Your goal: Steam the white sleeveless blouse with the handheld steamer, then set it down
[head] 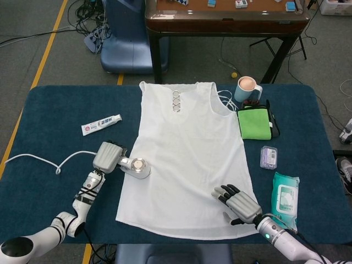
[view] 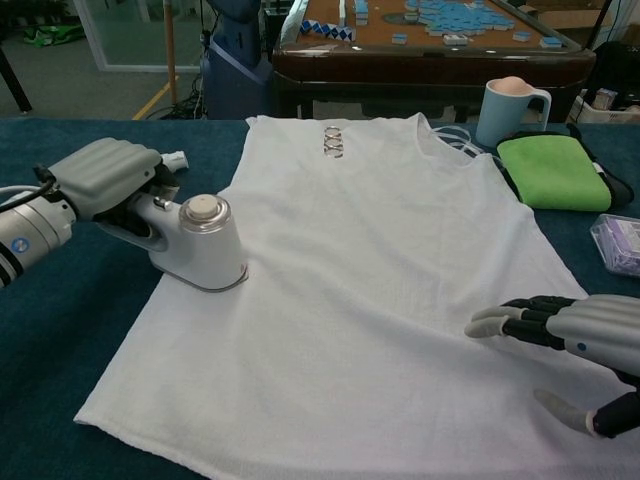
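Fingers [head: 221, 193] near wipes pack [head: 285, 199].

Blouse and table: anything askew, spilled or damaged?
Nothing stands out. The blouse lies flat; the left hand holds the steamer on its left edge, and the right hand rests near the hem. The cup stands upright.

Blouse [head: 190, 159] lies mid-worktop [head: 49, 121]; steamer [head: 135, 166] on its left edge, apparently touching; mug [head: 247, 88] behind right.

You've got one blouse [head: 188, 154], one steamer [head: 136, 166], one mug [head: 247, 87] (pink inside), one toothpaste tube [head: 101, 125], one green cloth [head: 254, 125].
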Robot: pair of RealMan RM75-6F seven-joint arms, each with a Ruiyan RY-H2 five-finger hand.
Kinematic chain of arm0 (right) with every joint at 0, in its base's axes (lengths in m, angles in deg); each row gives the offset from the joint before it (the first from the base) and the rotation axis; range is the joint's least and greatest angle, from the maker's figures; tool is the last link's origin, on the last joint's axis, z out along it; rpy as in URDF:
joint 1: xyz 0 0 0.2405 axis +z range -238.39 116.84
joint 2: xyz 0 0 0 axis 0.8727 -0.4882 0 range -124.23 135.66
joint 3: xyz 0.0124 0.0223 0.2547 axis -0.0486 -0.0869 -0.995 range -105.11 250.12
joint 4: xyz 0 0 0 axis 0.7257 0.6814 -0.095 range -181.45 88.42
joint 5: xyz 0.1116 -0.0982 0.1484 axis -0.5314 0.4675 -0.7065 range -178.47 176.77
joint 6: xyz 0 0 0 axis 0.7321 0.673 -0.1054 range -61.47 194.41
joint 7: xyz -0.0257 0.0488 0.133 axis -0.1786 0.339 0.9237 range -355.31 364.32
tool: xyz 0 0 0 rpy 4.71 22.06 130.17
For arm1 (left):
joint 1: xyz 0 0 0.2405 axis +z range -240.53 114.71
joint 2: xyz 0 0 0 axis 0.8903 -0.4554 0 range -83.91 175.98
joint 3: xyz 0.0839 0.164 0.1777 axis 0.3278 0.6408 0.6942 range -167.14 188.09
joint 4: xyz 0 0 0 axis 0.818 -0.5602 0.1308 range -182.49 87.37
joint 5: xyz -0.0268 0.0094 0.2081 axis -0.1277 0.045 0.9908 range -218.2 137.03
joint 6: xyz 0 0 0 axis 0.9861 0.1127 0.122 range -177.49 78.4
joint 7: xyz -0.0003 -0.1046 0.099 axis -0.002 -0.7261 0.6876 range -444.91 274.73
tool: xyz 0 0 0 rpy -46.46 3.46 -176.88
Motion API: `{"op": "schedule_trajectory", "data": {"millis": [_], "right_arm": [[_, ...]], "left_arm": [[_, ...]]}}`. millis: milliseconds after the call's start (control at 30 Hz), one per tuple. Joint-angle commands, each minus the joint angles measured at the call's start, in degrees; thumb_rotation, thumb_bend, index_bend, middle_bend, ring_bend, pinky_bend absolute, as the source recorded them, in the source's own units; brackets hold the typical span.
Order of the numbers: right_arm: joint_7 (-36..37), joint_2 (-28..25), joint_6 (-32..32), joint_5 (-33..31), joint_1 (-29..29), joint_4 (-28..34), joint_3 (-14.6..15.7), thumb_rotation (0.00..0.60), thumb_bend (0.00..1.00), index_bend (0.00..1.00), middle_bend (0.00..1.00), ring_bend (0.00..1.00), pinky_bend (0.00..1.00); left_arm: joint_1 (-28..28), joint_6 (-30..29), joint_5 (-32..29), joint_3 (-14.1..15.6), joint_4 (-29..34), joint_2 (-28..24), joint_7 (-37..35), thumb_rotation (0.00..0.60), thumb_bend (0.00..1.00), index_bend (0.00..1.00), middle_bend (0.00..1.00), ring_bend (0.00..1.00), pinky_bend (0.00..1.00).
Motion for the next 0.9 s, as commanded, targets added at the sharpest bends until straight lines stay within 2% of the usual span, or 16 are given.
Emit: {"op": "schedule_trajectory", "data": {"millis": [33, 233, 367, 500, 667, 900], "right_arm": [[0.00, -0.27, -0.27, 0.03, -0.07, 0.23, -0.08, 0.444, 0.57, 0.00, 0.06, 0.00, 0.00], [0.10, -1.69, -1.97, 0.91, -0.41, 1.64, -0.27, 0.443, 0.57, 0.00, 0.06, 0.00, 0.00], [0.72, -3.91, -4.69, 2.80, -0.73, 4.10, -0.62, 0.443, 0.57, 0.00, 0.06, 0.00, 0.00], [1.02, -6.75, -7.54, 4.40, -1.07, 6.49, -1.25, 0.444, 0.57, 0.00, 0.06, 0.00, 0.00], [0.04, -10.46, -10.68, 5.25, -1.95, 9.39, -1.98, 0.445, 0.57, 0.00, 0.06, 0.00, 0.00], [-0.61, -14.31, -14.04, 6.21, -3.31, 12.22, -2.66, 0.445, 0.57, 0.00, 0.06, 0.00, 0.00]], "left_arm": [[0.32, -0.39, -0.32, -0.31, -0.08, -0.70, -0.92, 0.600, 0.20, 0.89, 0.72, 0.58, 0.53], [1.48, -0.58, -2.37, -1.94, 2.31, -4.26, -3.75, 0.600, 0.20, 0.89, 0.72, 0.58, 0.52], [2.64, 0.51, -5.05, -3.57, 6.24, -7.71, -5.62, 0.600, 0.20, 0.89, 0.72, 0.58, 0.52], [3.59, 1.51, -6.49, -3.85, 8.17, -10.08, -5.44, 0.600, 0.20, 0.89, 0.72, 0.58, 0.52], [4.26, 2.93, -7.73, -3.71, 7.69, -10.61, -5.81, 0.600, 0.20, 0.89, 0.72, 0.58, 0.51], [4.30, 4.44, -8.59, -3.65, 3.60, -9.04, -7.23, 0.600, 0.20, 0.86, 0.71, 0.57, 0.51]]}}
